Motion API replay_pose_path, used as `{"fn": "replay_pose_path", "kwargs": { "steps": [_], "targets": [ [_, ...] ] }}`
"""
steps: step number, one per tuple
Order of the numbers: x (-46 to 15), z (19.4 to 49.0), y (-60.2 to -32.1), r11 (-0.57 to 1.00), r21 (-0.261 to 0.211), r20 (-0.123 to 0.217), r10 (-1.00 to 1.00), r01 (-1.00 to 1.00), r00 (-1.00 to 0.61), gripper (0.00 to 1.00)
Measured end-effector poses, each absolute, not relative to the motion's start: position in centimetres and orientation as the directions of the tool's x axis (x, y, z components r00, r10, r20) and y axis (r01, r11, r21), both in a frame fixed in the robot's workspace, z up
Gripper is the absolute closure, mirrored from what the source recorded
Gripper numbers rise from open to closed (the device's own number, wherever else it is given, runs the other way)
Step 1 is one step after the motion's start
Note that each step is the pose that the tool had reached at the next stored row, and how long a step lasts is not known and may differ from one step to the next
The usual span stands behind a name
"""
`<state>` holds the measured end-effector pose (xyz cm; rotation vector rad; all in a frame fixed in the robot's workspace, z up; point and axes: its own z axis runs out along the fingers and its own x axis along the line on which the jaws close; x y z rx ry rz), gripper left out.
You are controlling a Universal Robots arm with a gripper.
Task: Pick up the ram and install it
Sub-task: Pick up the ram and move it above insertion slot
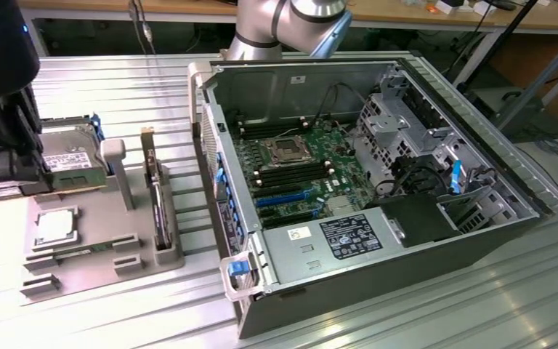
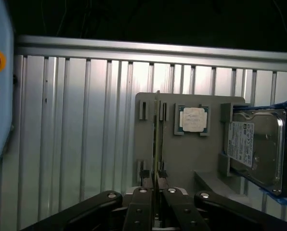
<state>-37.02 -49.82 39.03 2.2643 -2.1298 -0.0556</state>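
Wrist view shows my fingers [image 2: 146, 190] pinching the ram [image 2: 156, 139], lifted clear of its holder [image 2: 191, 159].

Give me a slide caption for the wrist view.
Gripper pinching the ram up above its gray holder, processor chip and hard drive alongside.

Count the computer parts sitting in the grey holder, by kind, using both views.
ram stick, standing on edge: 1 clearly seen
processor: 1
hard drive: 1
upright card: 1
Total: 4
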Motion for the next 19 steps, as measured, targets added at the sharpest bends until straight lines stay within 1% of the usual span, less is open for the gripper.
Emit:
{"fn": "replay_pose_path", "kwargs": {
  "steps": [2, 12, 19],
  "targets": [
    [-36.9, 39.0, -49.8, -0.061, 0.048, -0.003, -0.998, -0.997, 0.061, 0.85],
    [-31.2, 39.0, -49.7, -0.061, 0.05, -0.003, -0.998, -0.997, 0.061, 0.85],
    [-28.6, 38.7, -47.6, -0.061, 0.049, -0.004, -0.998, -0.997, 0.061, 0.85]
  ]
}}
